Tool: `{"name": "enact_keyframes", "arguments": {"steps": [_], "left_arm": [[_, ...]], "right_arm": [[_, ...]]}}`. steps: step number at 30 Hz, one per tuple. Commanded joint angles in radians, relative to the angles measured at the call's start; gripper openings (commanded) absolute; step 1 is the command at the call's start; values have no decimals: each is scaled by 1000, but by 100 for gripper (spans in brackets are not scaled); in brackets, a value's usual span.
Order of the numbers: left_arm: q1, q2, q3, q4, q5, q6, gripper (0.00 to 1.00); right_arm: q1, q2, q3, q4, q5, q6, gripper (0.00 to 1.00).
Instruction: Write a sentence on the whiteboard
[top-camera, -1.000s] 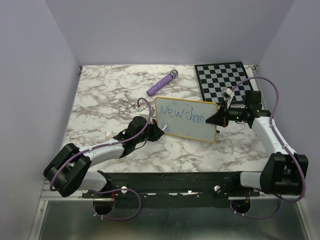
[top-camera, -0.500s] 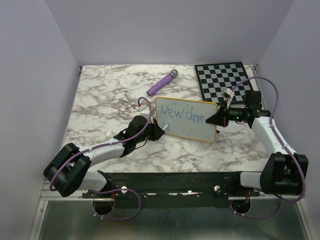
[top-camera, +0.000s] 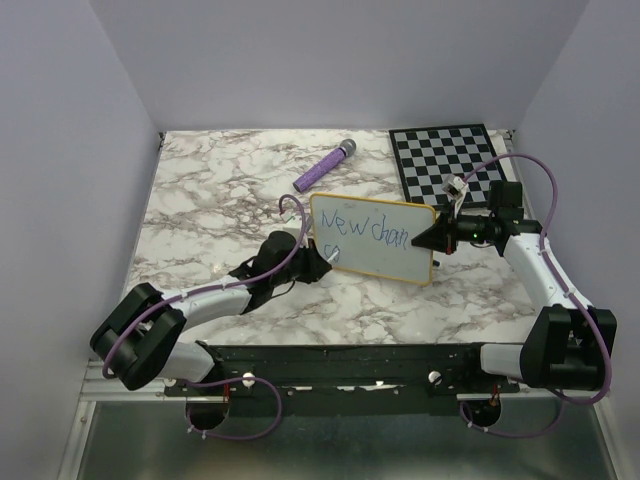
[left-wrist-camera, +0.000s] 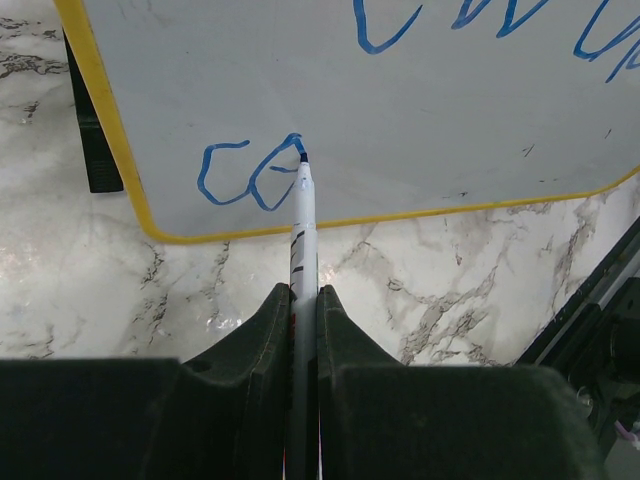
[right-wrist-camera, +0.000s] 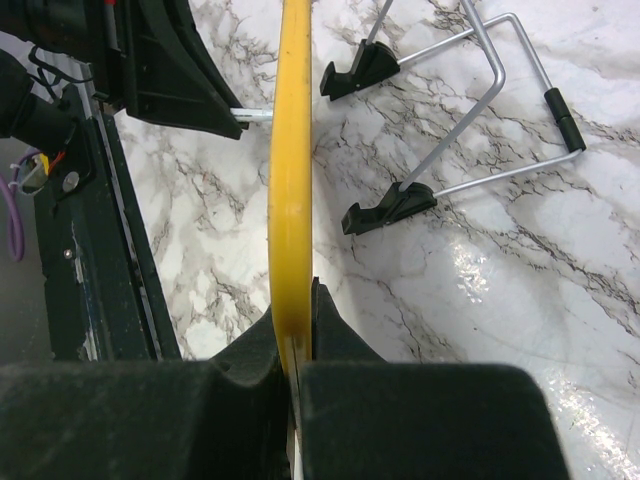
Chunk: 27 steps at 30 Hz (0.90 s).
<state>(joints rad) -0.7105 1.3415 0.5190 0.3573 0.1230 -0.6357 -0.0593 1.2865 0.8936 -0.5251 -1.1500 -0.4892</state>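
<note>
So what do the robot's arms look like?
The left arm and right arm are white tubes with chunky black joints. A purple cable loops along each one. The left gripper and right gripper have black, wedge-shaped fingers.

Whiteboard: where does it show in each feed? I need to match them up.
Top external: the whiteboard stands near the centre of the picture.
Left wrist: its face fills the upper part, with the lower left corner in view.
Right wrist: edge-on, a vertical strip rising from the right gripper, which is clamped on it.
Shared landmark: the yellow frame.
</note>
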Motion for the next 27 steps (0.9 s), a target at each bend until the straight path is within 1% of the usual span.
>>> {"name": "enact_keyframes", "arguments": {"steps": [1, 17, 21, 23, 25, 27], "left_arm": [[3, 16, 26, -7, 15, 8, 0], [3, 8, 32, -64, -11, 7, 0], [3, -8, 29, -54, -3, 11, 0], [3, -46, 9, -5, 19, 2, 0], [3, -83, 7, 6, 36, -2, 0], [3, -154, 12, -6, 59, 1, 0]], "right_arm": [[3, -7, 13, -23, -25, -12, 1], [3, -12, 15, -23, -25, -11, 1], [3, -10, 15, -23, -25, -12, 1], [3, -10, 16, -23, -24, -12, 1], [3, -10, 15, -23, -25, -11, 1], [3, -9, 16, -23, -31, -9, 1]]}}
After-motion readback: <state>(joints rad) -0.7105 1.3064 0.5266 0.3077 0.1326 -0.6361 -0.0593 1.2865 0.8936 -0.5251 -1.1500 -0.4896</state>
